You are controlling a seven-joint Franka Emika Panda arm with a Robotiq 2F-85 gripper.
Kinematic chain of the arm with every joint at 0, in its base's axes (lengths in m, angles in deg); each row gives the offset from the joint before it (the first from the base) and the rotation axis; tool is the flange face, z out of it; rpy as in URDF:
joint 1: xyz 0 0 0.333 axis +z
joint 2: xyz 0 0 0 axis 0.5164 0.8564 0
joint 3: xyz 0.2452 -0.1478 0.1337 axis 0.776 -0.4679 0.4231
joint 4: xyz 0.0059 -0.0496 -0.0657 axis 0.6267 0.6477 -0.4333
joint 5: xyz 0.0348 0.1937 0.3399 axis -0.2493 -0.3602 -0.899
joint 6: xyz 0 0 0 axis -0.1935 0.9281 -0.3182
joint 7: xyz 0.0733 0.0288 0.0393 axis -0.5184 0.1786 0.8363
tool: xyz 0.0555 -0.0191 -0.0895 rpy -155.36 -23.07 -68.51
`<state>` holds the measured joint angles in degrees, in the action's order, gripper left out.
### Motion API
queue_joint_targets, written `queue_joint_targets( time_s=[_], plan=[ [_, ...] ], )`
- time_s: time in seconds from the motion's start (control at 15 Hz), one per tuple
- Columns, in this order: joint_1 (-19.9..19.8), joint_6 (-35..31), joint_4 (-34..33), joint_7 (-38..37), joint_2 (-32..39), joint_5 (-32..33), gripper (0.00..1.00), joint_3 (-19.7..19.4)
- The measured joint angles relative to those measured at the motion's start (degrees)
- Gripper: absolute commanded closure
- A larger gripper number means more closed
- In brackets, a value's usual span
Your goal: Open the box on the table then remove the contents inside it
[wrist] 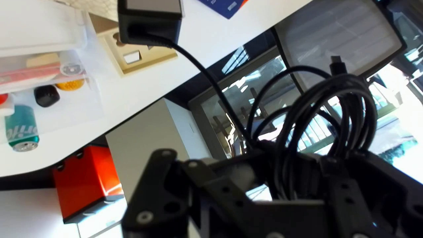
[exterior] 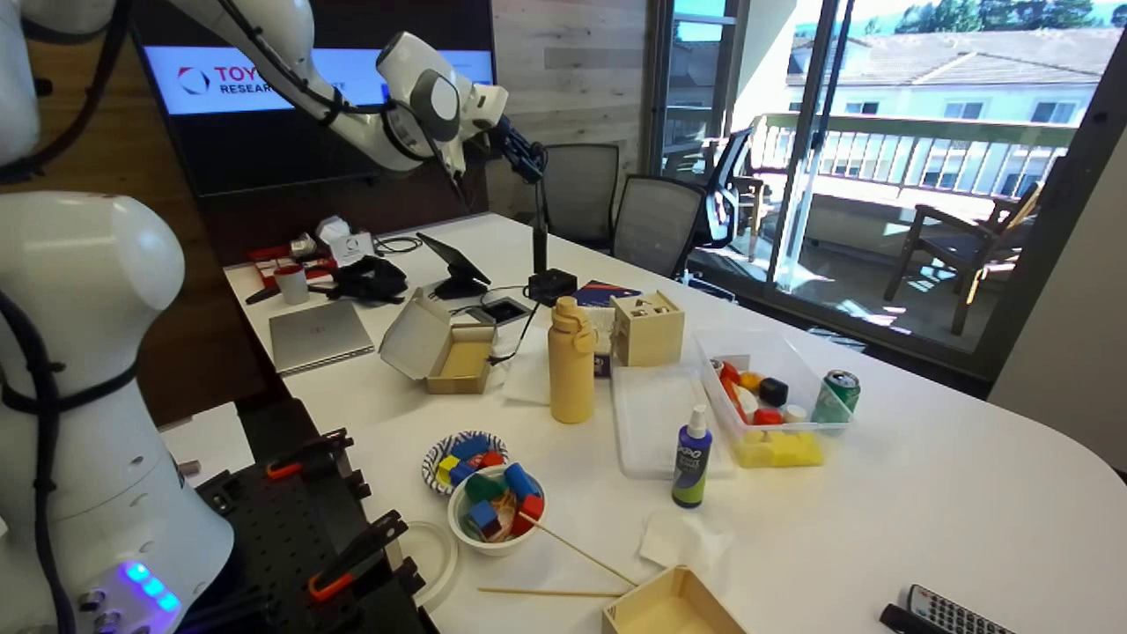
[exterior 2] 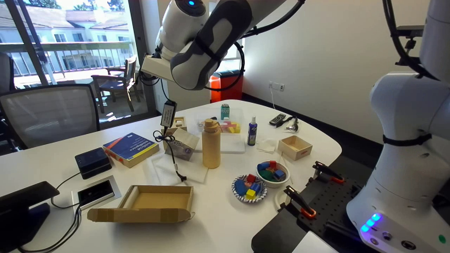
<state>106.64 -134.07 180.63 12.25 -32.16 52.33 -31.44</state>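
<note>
The tan cardboard box (exterior: 460, 385) sits on the white table (exterior: 880, 493) with its flap lid open. In both exterior views the box (exterior 2: 163, 189) has nothing inside. My gripper (exterior: 528, 167) is high above the table, beyond the box. In the wrist view it (wrist: 281, 158) is shut on a coiled black cable (wrist: 297, 109). A black power adapter hangs below on its cord, in the wrist view (wrist: 150, 24) and in both exterior views (exterior: 540, 242) (exterior 2: 168, 113). The lower cord's plug (exterior 2: 181, 177) dangles; I cannot tell whether it touches the table.
A yellow bottle (exterior: 571, 370), a light-wood box (exterior: 651, 335) and a clear bin (exterior: 775, 405) stand near the middle. Two bowls of blocks (exterior 2: 272, 175) (exterior 2: 249, 191) are nearer the base. A book (exterior 2: 130, 149), a black device (exterior 2: 93, 162) and a tablet stand (exterior 2: 24, 211) surround the box.
</note>
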Motion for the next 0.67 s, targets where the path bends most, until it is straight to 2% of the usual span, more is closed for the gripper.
queue_joint_targets(
  time_s=[0.13,0.27,0.4,0.67],
  plan=[
    [5.6,0.15,0.84,0.88,1.63,-2.24,1.0,-5.63],
    [8.6,0.64,1.94,2.28,3.31,-4.47,1.0,-7.57],
    [9.2,1.2,3.56,3.49,5.1,-6.16,1.0,-6.33],
    [7.72,2.51,6.64,4.12,9.96,-8.77,1.0,-1.2]
  ],
)
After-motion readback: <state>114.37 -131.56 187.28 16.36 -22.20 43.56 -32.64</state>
